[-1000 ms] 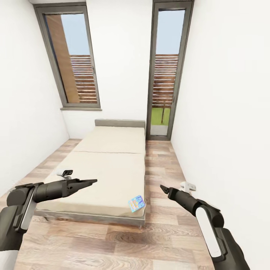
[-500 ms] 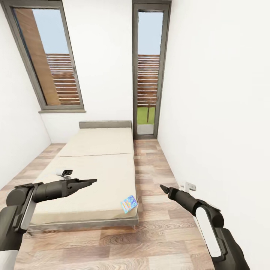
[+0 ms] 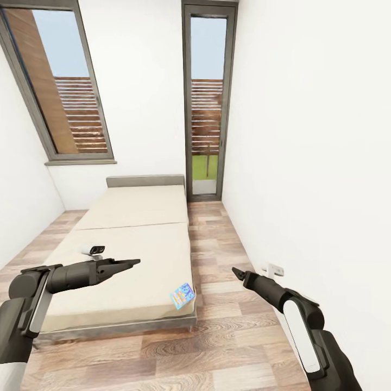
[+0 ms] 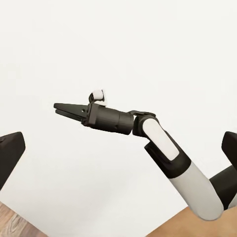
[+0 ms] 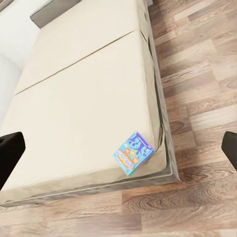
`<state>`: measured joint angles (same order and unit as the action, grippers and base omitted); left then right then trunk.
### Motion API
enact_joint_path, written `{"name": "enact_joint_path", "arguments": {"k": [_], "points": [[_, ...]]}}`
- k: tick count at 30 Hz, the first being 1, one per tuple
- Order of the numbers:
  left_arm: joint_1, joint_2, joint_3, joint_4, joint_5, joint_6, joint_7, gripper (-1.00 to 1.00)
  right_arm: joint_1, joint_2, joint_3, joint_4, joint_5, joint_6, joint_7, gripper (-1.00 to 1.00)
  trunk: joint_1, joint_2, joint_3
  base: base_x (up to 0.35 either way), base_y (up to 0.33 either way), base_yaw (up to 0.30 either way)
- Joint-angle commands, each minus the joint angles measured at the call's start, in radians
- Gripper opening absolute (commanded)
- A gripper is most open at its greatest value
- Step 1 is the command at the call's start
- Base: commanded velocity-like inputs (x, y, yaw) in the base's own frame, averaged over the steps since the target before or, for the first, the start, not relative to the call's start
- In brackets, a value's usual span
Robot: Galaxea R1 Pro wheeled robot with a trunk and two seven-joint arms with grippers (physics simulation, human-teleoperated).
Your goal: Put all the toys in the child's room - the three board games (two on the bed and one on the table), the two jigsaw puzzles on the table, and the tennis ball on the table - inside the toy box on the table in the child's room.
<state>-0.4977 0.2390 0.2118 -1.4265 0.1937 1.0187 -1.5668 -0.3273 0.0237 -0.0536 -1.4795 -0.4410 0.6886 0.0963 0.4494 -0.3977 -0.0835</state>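
Note:
A board game (image 3: 182, 295) with a blue, yellow and orange cover lies flat on the near right corner of the cream bed (image 3: 125, 250); in the right wrist view the board game (image 5: 132, 153) sits by the mattress edge. My left gripper (image 3: 133, 263) hovers over the near half of the bed, left of the game, open and holding nothing. Over the floor to the right of the bed, my right gripper (image 3: 235, 270) is open and holds nothing; its fingertips (image 5: 10, 152) stand wide apart. The left wrist view shows the right gripper (image 4: 60, 109) against a white wall.
Wood-plank floor (image 3: 217, 239) forms an aisle between the bed and the white right wall (image 3: 315, 163). A glass door (image 3: 207, 108) stands at the far end and a window (image 3: 60, 98) at the far left. My right wrist camera shows against the right wall.
The whole picture has slid left, so the camera has turned right. The bed and game appear further left; both arms keep the same pose.

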Motion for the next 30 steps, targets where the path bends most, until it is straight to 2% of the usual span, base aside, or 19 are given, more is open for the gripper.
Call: {"name": "enact_joint_path", "arguments": {"k": [1,19,30], "points": [[-0.001,0.0,0.0,0.0,-0.001,0.011,-0.004,1.0,-0.001,0.001,-0.003,-0.001,0.003,0.006,0.007,1.0,0.001,-0.002,-0.002,0.0,0.001,-0.004],[-0.001,0.0,0.0,0.0,0.0,0.011,-0.004,1.0,-0.001,0.002,0.001,-0.002,0.004,-0.008,0.007,1.0,0.001,-0.002,-0.002,0.0,-0.001,0.007],[-0.001,0.0,0.0,-0.001,-0.002,0.011,-0.004,1.0,-0.001,0.002,0.007,-0.002,0.005,-0.018,0.004,1.0,0.001,-0.002,0.001,0.0,-0.144,0.218]]}}
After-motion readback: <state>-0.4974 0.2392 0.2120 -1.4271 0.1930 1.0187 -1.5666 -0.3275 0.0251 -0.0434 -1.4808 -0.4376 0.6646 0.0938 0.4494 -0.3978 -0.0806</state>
